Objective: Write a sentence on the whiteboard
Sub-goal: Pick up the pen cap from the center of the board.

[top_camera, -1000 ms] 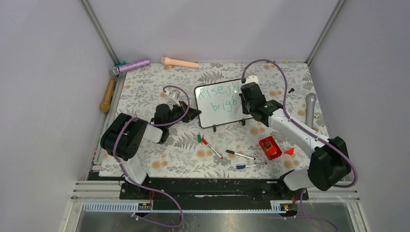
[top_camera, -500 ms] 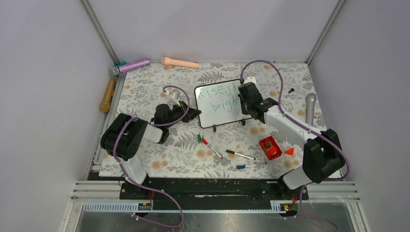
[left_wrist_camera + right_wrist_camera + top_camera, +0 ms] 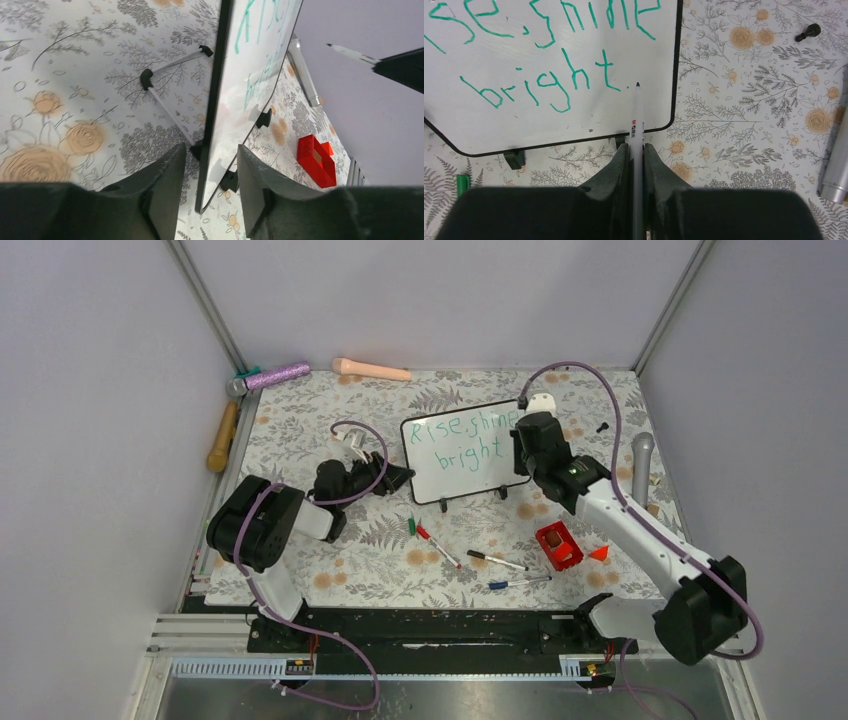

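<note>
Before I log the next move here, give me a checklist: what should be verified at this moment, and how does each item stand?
1. Sentence complete, full stop included: ok.
2. Marker tip off the whiteboard, seen from the left wrist: ok.
3. Right gripper shut on the marker: ok.
4. Left gripper clamping the whiteboard's edge: not ok, its fingers straddle it with gaps.
5. Whiteboard standing on its feet: ok.

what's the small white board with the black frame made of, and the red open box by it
White board: glossy coated panel, maybe melamine or painted steel; it throws sheen and reflections in the left wrist view. Black frame: probably matte plastic. Red open box: likely moulded plastic: uniform colour, crisp edges.
</note>
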Robot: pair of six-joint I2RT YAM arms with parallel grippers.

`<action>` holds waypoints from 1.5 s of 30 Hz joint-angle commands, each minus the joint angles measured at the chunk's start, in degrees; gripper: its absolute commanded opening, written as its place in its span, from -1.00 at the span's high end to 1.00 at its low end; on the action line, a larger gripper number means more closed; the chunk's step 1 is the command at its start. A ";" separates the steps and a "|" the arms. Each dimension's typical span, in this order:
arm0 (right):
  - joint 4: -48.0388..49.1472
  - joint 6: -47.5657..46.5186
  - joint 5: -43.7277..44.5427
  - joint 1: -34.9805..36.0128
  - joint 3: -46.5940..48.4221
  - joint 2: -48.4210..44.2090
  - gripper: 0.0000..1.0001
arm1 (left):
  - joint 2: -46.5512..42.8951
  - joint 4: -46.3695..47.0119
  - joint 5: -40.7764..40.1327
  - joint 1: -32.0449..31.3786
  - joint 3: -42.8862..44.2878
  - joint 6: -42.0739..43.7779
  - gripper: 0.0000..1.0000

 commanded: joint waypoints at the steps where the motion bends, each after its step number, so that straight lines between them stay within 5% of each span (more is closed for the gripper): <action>1: -0.65 1.36 0.92 -0.38 -3.32 -5.26 1.00 | -3.21 6.95 -0.76 1.52 -3.15 -0.11 0.07; 9: -1.63 2.18 -0.73 -0.45 -6.76 -11.92 1.00 | -14.58 -0.75 -4.69 3.28 -10.55 -1.70 0.07; 10: -1.67 2.25 -0.73 -0.43 -7.13 -12.61 1.00 | -17.54 -2.78 -5.16 3.19 -11.44 -2.06 -0.64; 11: -1.73 2.27 -0.72 -0.40 -7.39 -13.32 1.00 | -19.83 -5.31 -5.68 3.18 -12.26 -2.31 -0.93; 12: -1.74 2.24 -0.61 -0.45 -7.70 -13.95 1.00 | -22.21 -8.67 -6.40 3.21 -12.97 -2.52 -0.97; 15: -1.91 2.54 -0.77 -0.47 -8.55 -16.09 1.00 | -29.78 -17.48 -8.55 3.12 -14.84 -3.93 -0.98; 19: -2.12 3.18 -1.03 -0.51 -9.69 -19.38 1.00 | -38.45 -45.87 -13.77 3.10 -9.17 -2.09 -0.98; 22: -1.84 3.58 -1.34 -0.49 -10.27 -21.85 1.00 | -41.15 -61.98 -25.22 3.66 -5.17 -9.36 -0.97; 25: -1.74 4.15 -2.00 -0.48 -10.39 -23.20 1.00 | -39.27 -71.68 -24.21 6.26 -1.70 -9.66 -0.98; 29: -1.75 4.50 -3.15 -0.48 -10.50 -24.26 1.00 | -33.28 -73.41 -16.07 7.27 0.39 -10.37 -0.94; 35: -3.11 4.45 -5.43 -0.47 -11.41 -25.48 1.00 | -34.13 -86.75 -27.78 -2.33 7.84 -10.04 -0.91; 45: -2.38 7.85 -13.83 -0.47 -15.67 -31.60 1.00 | -29.80 -88.81 -37.06 -14.64 10.32 -24.32 -0.67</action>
